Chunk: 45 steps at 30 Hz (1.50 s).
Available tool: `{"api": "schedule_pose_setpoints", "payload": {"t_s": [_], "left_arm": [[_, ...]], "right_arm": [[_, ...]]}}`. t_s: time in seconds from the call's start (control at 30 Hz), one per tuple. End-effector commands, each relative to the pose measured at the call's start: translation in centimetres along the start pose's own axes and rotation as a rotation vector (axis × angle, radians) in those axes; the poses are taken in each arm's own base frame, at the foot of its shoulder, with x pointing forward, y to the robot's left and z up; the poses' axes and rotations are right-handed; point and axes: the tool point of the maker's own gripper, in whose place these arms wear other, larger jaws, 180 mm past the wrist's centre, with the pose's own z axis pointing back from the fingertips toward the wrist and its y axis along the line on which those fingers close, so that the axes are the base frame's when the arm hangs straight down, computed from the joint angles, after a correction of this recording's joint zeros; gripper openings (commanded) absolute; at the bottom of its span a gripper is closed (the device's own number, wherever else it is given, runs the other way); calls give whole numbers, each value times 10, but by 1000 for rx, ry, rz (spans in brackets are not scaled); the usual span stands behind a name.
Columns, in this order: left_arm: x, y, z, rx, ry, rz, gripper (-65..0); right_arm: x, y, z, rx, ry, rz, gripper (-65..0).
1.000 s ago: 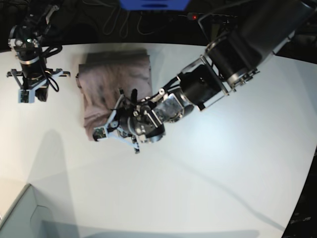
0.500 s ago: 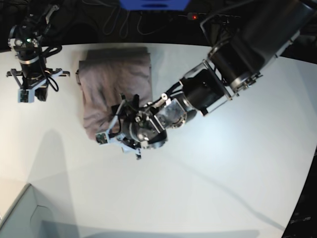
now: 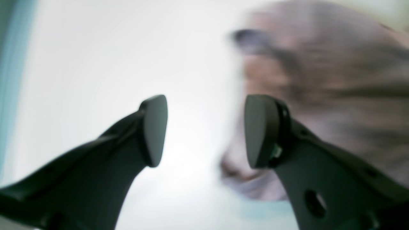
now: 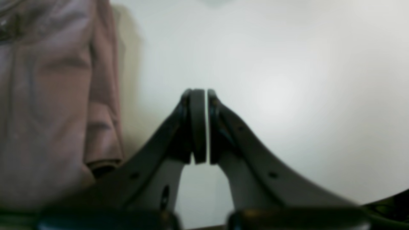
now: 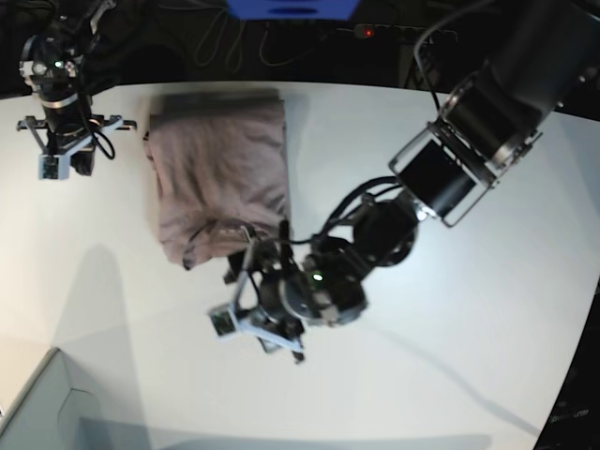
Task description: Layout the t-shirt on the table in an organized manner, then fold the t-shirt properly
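Backing off nearward, left gripper (image 5: 246,323) hangs spread and empty; folded t-shirt (image 5: 220,178) lies just beyond it, long axis near-to-far.

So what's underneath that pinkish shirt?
The t-shirt lies folded, directly on the white table. Only its top layer shows; whatever lies between or beneath the folds is covered.
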Motion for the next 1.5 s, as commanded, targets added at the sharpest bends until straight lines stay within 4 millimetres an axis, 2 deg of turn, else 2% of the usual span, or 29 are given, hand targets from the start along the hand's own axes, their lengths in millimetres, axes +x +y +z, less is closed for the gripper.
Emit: {"api": "schedule_pose_setpoints", "payload": {"t_s": [0.0,0.03,0.1,0.17,0.27,0.37,0.47,0.57,0.67,0.8,0.87,1.0,1.1,1.2,1.33,1.47], "left_arm": [[-1,24,13,59,-15,36,-283],[-12,39,26,103,-18,94,-283],[-45,62,52,186,-4,219,-283],[-89,81,86,286,22,359,-284],[-161,85,136,424,75,572,-284],[-236,70,184,548,155,755,-284],[-292,36,218,621,237,898,-284],[-332,5,247,683,305,1009,-284],[-364,-28,272,740,364,1121,-284],[-399,-76,286,761,439,1274,-283],[-414,-97,294,770,477,1334,-283],[-433,-139,301,761,537,1442,-283],[-438,-152,304,744,548,1466,-283],[-431,-160,304,669,526,1428,-287],[-423,-167,308,631,503,1391,-377],[-425,-167,326,670,528,1376,-437]], "right_arm": [[20,3,3,12,-68,3,-650],[23,6,3,17,-76,6,-650],[29,22,2,59,-89,27,-650],[34,41,6,107,-102,55,-650],[35,70,8,187,-108,85,-650],[30,84,8,228,-94,92,-650],[15,89,4,245,-57,76,-650],[1,93,2,259,-24,65,-650],[-25,93,0,276,45,60,-650],[-51,89,-5,285,111,53,-650],[-52,83,-4,280,108,34,-650],[-39,52,2,216,51,-50,-650],[-26,30,7,172,5,-78,-650],[-23,9,12,122,-12,-97,-650],[-32,-15,19,54,3,-115,-650],[-52,-28,32,16,49,-126,-650]]}}
